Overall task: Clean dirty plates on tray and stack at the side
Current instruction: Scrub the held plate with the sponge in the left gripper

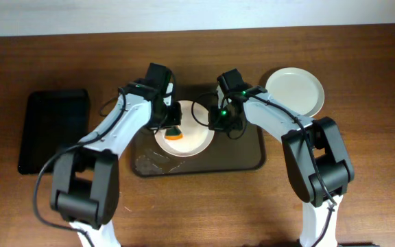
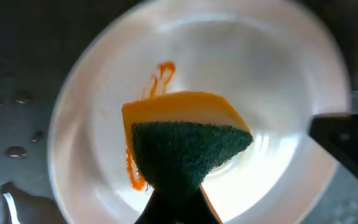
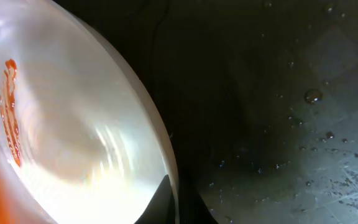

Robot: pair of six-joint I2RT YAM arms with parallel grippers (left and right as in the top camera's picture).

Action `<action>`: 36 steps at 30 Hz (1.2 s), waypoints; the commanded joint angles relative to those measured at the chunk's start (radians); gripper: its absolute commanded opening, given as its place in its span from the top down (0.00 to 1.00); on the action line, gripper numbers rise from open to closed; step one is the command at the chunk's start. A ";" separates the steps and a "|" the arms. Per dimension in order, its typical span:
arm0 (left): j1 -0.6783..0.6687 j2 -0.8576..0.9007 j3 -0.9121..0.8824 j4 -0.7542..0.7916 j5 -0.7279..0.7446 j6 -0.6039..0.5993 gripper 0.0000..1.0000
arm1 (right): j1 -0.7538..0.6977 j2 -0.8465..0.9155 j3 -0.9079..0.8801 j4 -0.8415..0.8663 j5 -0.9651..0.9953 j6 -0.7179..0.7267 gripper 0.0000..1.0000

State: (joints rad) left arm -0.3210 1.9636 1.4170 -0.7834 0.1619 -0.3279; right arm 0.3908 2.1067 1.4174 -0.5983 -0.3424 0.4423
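A white dirty plate [image 1: 192,140] with orange-red sauce streaks [image 2: 159,76] lies on the dark brown tray [image 1: 242,159]. My left gripper [image 1: 173,130] is shut on an orange sponge with a green scrub face [image 2: 188,146] and holds it on the plate [image 2: 278,93]. My right gripper [image 1: 218,122] is shut on the plate's right rim [image 3: 166,180], one finger inside and one outside. The right wrist view shows the sauce streak [image 3: 10,112] on the plate. A clean plate [image 1: 294,91] lies on the table at the upper right, off the tray.
A smaller black rectangular tray [image 1: 52,130] lies at the left of the table. Water drops and a wet patch [image 1: 149,163] lie on the brown tray's front left [image 2: 17,151]. More drops dot the tray floor [image 3: 314,96] right of the plate.
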 commanded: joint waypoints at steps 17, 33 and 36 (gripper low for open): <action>-0.032 0.069 0.143 -0.016 -0.180 0.003 1.00 | 0.007 0.043 -0.013 -0.050 0.039 0.061 0.96; -0.036 0.067 -0.067 0.128 -0.929 0.006 1.00 | 0.007 0.042 -0.013 -0.074 0.040 0.060 0.96; -0.036 -0.026 -0.053 0.097 -0.983 -0.032 1.00 | 0.007 0.037 0.009 -0.109 0.058 0.061 0.96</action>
State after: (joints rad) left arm -0.4114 2.0258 1.3544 -0.6689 -0.5606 -0.3336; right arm 0.4210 2.1143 1.4315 -0.6598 -0.3889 0.5056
